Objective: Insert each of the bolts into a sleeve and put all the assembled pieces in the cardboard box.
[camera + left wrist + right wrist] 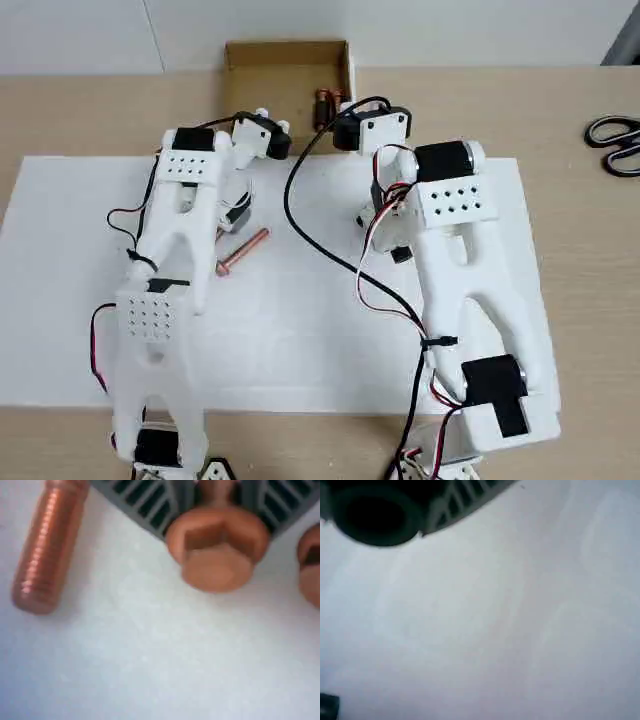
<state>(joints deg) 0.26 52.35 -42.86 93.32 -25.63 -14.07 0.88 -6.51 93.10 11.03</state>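
Okay, left claw (236,212) sits low on the white sheet (300,340), with a bolt (216,555) head-first right at its ribbed jaw; can't tell if it's clamped or just touching. A loose bolt (243,250) lies just beside that arm, and a second bolt head (311,570) is close by. The cardboard box (238,58) at the table's (80,110) far side already holds copper parts (328,103). Right claw (385,228) is down on the sheet with a black sleeve (374,515) against its jaw; can't tell the grip. Risks: the bolt tilts in a weak grip and misses the sleeve bore; an arm nudges the loose bolt and it rolls away.
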